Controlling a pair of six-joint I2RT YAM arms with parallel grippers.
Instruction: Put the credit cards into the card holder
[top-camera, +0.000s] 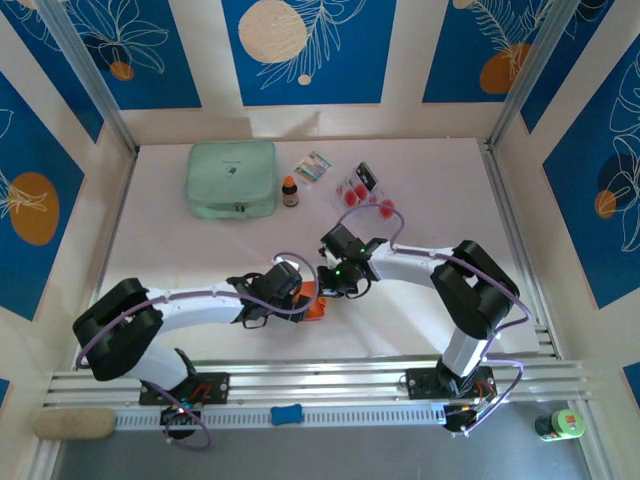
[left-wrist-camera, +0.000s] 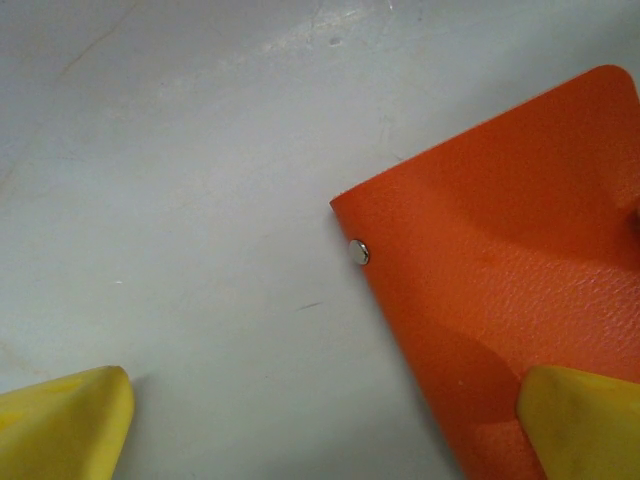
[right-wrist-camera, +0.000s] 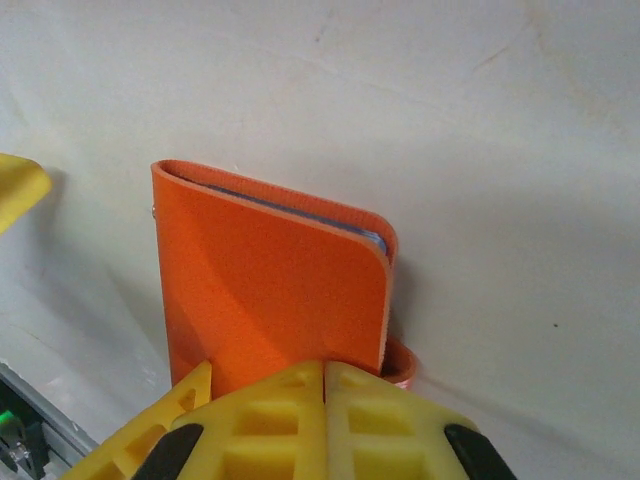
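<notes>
Near edge, off the table:
- one beige pad
- one small blue block
- one green-topped can

Arms: we count two.

Left gripper, one.
- Its yellow fingers are spread wide.
- In the left wrist view one tip hangs over bare table. The other sits over the near corner of the card holder.
- The holder's snap-stud edge lies between the two tips.

Right gripper, one.
- Its two yellow pads are pressed together, seam to seam.
- They meet the near edge of the orange cover.
- We cannot tell whether a sliver of cover is pinched between them.

Card holder, one.
- It is orange and sits at mid-table, between the two grippers in the top view.
- It is folded, with pale blue pocket edges showing under the far rim of the cover (right wrist view).

Far part of the table:
- Clear plastic pack: one, with round red items inside, well apart from the holder.
- Patterned packet: one, just left of the clear pack.
- Small brown bottle: one, upright.
- Mint-green zip pouch: one, beside the bottle.
</notes>
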